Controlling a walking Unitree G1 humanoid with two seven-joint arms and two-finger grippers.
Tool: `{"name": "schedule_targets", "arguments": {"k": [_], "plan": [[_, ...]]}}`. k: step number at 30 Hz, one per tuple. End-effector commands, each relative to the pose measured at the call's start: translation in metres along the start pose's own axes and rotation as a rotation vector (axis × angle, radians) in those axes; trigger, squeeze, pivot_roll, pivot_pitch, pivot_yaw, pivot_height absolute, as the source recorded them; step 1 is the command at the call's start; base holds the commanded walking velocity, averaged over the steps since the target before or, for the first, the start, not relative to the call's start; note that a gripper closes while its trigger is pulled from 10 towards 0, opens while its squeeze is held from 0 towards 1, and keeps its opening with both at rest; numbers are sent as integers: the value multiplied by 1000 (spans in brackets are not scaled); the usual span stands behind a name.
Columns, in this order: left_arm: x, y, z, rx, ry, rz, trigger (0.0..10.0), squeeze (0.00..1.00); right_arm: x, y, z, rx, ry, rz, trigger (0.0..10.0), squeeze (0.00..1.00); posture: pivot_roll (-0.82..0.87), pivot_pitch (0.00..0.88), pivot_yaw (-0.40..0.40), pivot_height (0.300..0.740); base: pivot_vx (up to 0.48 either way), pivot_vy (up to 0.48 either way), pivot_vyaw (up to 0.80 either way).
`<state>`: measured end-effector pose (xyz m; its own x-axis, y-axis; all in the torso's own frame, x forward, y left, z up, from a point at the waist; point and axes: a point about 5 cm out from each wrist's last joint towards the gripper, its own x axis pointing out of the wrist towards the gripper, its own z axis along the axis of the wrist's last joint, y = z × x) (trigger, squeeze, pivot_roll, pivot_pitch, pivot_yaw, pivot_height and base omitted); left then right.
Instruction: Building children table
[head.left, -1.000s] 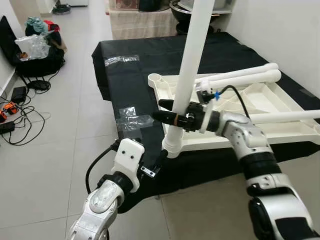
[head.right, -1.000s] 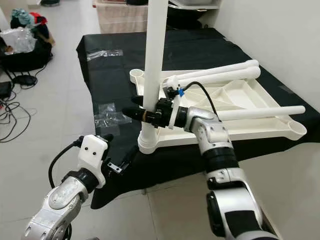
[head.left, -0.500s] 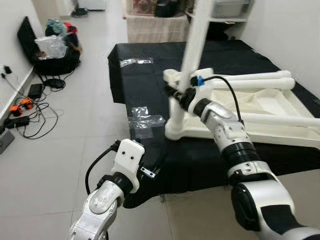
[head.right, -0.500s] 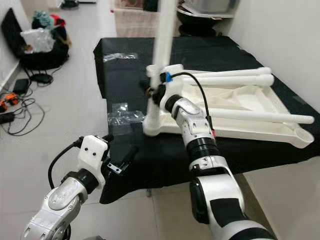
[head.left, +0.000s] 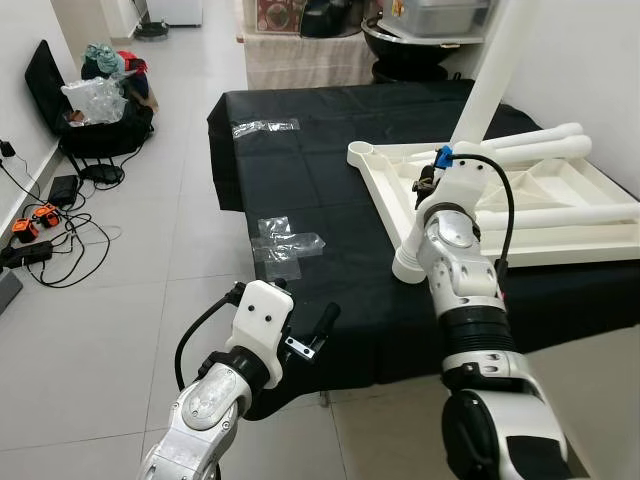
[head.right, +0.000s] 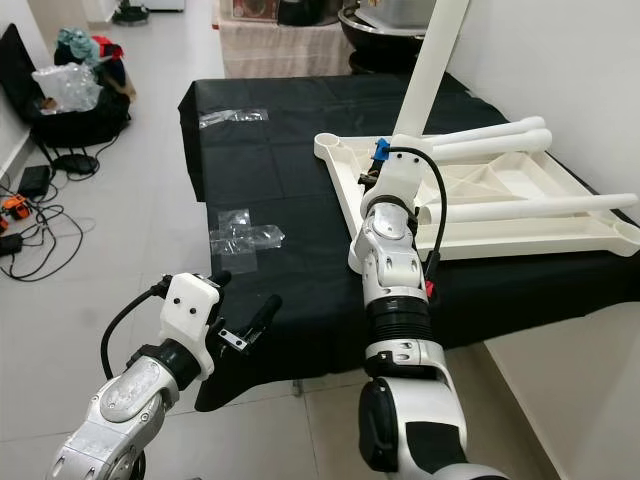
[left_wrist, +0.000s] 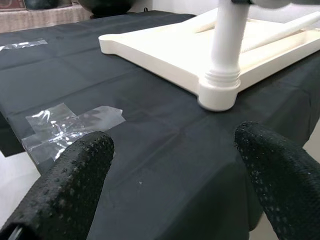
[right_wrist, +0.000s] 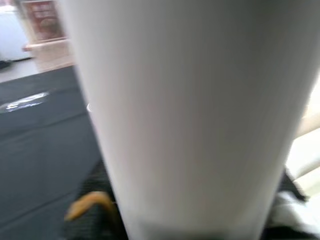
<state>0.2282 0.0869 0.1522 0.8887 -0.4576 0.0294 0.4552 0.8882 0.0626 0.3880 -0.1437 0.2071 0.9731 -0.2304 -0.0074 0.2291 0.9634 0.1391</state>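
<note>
Fingers of my right gripper (head.left: 432, 187) clasp the tall white plastic table leg (head.left: 478, 105). It stands in the near corner socket of the upturned white plastic children's tabletop (head.left: 540, 205) on the black cloth-covered table (head.left: 300, 170). I'd keep the leg plumb while seating it. My left gripper (left_wrist: 175, 185) hangs spread — empty.

Head eyes look down; wrist cameras sit close.

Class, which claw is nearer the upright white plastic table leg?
Right. The right claw is against the upright white plastic table leg; the left claw hangs near the table edge.
</note>
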Motion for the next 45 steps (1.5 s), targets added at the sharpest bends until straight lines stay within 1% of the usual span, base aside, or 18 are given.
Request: {"name": "schedule_targets", "arguments": {"k": [1,4,5,12,13,14,15,16,18,19,24,30,31,33,39,42,44,45], "plan": [[0,-2,-3,-4,13,-5,10000,0,1,16,10,27,-63,93,10000,1000,31,27,-79,740,0,0,0],[0,-1,-3,-3,12,-3,10000,0,1,19,23,8,-157,137,10000,1000,31,28,-83,740,0,0,0],[0,-1,-3,-2,12,-3,10000,0,2,20,31,31,-190,189,10000,0,31,28,-83,740,0,0,0],[0,-1,-2,-2,11,-4,10000,0,2,21,38,80,-187,336,10000,0,26,30,-79,740,0,0,0],[1,-1,-2,-1,10,-5,10000,0,3,22,37,77,-153,508,10000,0,26,27,-75,740,0,0,0],[1,-1,-2,-1,10,-5,10000,0,3,22,37,77,-153,508,10000,0,26,27,-75,740,0,0,0],[1,-1,-1,-7,1,-8,10000,0,-1,23,32,45,-115,696,10000,0,31,26,-81,740,0,0,0],[1,-1,-1,-7,1,-8,10000,0,-1,23,32,45,-115,696,10000,0,31,26,-81,740,0,0,0],[2,-1,1,-10,-9,-10,10000,0,-16,26,21,12,-13,1043,10000,0,33,30,-80,740,0,0,0],[2,-1,1,-10,-9,-10,10000,0,-16,26,21,12,-13,1043,10000,0,33,30,-80,740,0,0,0],[1,-2,1,-8,-5,-11,10000,0,-39,27,1,-100,96,1414,10000,0,39,32,-82,740,0,0,0],[0,-1,1,-7,-3,-8,10000,0,-33,34,-3,-144,84,1373,10000,0,41,34,-84,740,0,0,0],[-1,-1,1,-7,-3,-7,10000,0,-25,39,-1,-151,58,1279,0,0,40,37,-82,740,0,0,0],[-1,-2,0,-7,0,-8,10000,0,-14,45,4,-143,20,1148,0,0,42,34,-84,740,0,0,0],[-1,-1,0,-9,1,-5,10000,0,-10,42,7,-140,1,1081,0,0,42,36,-86,740,0,0,0],[-1,-1,-1,-5,3,-4,10000,0,11,23,9,-153,25,690,0,0,37,30,-84,740,0,0,0],[-1,-1,-1,-5,3,-4,10000,0,11,23,9,-153,25,690,0,0,37,30,-84,740,0,0,0],[-1,-2,-1,-6,3,-6,10000,0,14,18,8,-165,29,596,0,0,37,30,-84,740,0,0,0]]}}
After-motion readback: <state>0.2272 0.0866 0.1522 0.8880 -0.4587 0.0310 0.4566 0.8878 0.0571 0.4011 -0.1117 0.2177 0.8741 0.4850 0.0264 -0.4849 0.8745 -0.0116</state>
